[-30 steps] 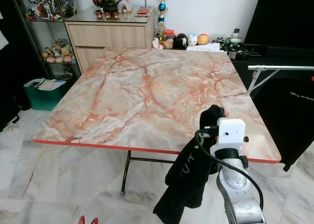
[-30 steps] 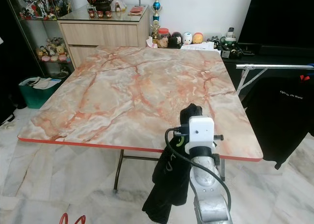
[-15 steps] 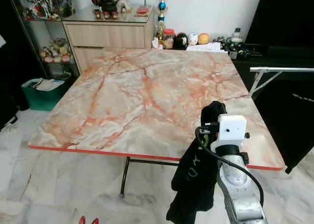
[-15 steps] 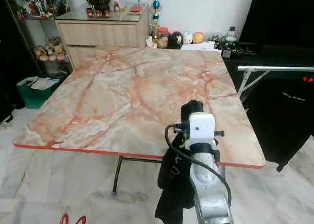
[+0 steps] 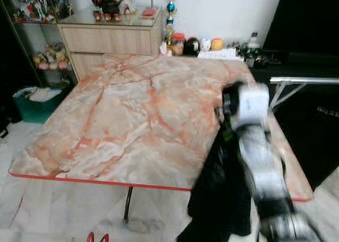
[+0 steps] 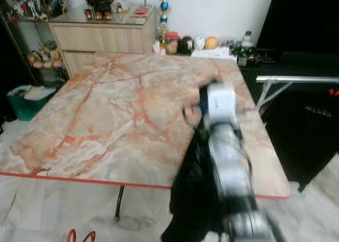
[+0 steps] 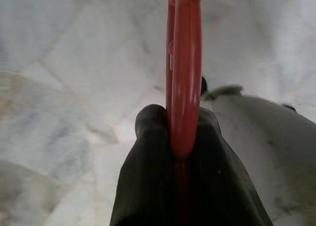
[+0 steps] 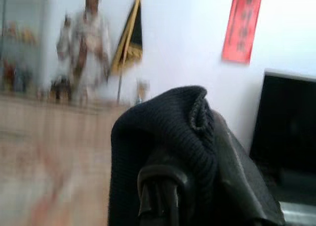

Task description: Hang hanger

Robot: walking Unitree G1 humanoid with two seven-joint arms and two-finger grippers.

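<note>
A black garment (image 5: 220,199) is held up by the right pincer (image 8: 163,186) above the near right part of the marble tabletop (image 5: 132,120), and it hangs down past the tabletop's red front edge. In the eye views the right arm (image 5: 259,162) is blurred, so the grip cannot be read there. It is made plain in the right wrist view, where the black fingers (image 8: 158,196) are seen closed on a fold of the knitted cloth, with a white wall and a red banner (image 8: 242,23) behind.

The red hanger (image 7: 183,72) is gripped by the left pincer (image 7: 177,152), whose fingers are closed tight about its rounded end, as seen in the left wrist view; pale marble floor (image 7: 74,63) lies beneath it. In the left eye view, two red tips of the hanger (image 5: 97,238) are glimpsed low over the floor, in front of the tabletop's near edge.

A wooden cabinet (image 5: 111,41) and small ornaments stand beyond the tabletop, and a metal rail (image 5: 304,80) with a dark garment stands to the right.
</note>
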